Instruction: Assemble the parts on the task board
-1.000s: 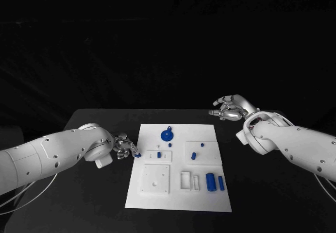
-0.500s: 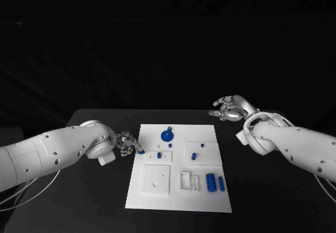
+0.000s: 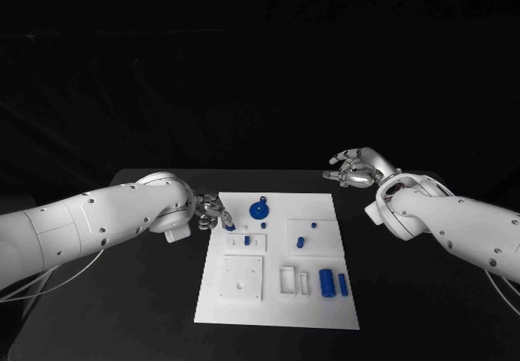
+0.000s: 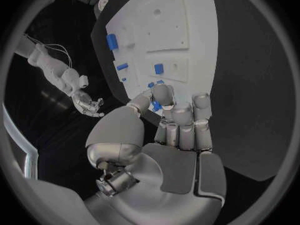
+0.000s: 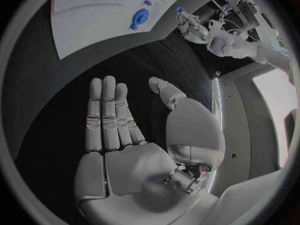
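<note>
I see my left hand (image 3: 208, 212) over the board's (image 3: 277, 297) left edge, pinching a small blue part (image 3: 228, 224) between thumb and fingertips. My right hand (image 3: 353, 170) hangs spread and empty above the counter (image 3: 412, 301), off the board's far right corner. More parts sit on the board: a round one (image 3: 260, 210) and two bars (image 3: 334, 283)
</note>
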